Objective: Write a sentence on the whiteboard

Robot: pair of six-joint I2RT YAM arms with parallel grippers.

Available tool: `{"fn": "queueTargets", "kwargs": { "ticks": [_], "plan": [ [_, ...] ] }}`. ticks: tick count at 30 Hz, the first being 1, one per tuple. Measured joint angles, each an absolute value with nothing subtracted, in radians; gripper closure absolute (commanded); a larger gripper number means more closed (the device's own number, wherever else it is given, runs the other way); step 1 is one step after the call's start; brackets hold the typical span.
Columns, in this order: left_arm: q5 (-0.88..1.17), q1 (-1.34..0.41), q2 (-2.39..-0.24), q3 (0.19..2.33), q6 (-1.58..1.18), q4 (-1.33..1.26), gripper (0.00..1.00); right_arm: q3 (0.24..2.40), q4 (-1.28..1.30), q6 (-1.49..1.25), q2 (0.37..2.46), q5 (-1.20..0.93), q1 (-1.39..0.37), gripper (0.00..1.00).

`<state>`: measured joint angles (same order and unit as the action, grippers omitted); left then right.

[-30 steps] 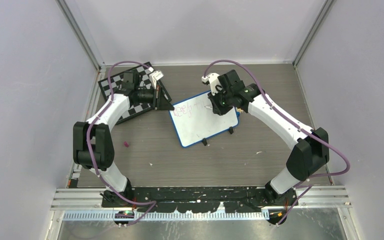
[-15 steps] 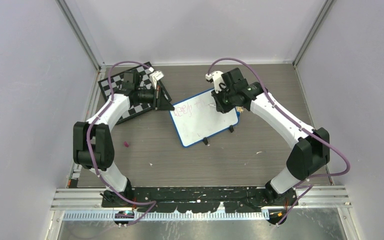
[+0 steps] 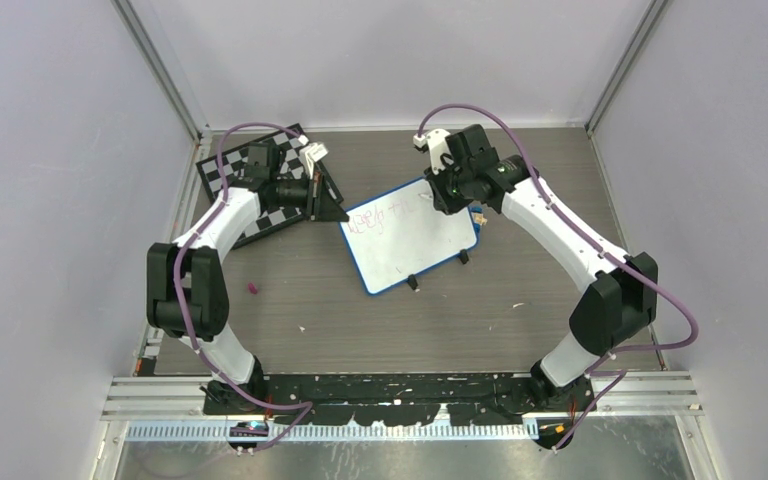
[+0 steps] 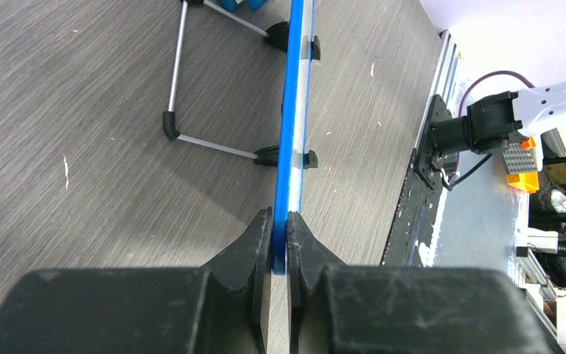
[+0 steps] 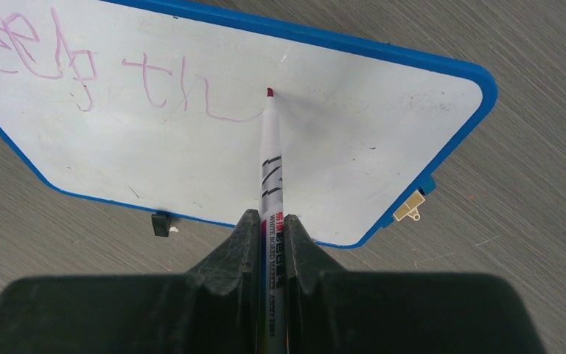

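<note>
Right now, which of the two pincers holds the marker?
The right pincer: it is shut on the red-tipped marker, tip at the pink writing on the whiteboard. The left pincer instead clamps that board's blue edge.

The top view looks down from high above and behind the robot, taking in the whole counter [image 3: 360, 320]. The left wrist view sits just behind the left tool [image 4: 279, 217], sighting edge-on along the whiteboard [image 4: 292, 110] toward the counter's near edge. The right wrist view looks closely past the right tool [image 5: 270, 217], along the marker [image 5: 271, 155], onto the board's face. All three share the whiteboard.
</note>
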<state>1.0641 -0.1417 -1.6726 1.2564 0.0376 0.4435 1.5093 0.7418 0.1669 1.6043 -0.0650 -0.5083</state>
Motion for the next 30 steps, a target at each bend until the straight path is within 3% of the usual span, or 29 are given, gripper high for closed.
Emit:
{"fn": "queueTargets", "kwargs": {
  "ticks": [30],
  "plan": [
    [1.058,-0.142,-1.679,1.256,0.043,0.465,0.98,1.441,0.752,0.187,1.589,-0.093,-0.494,1.0]
  ]
}}
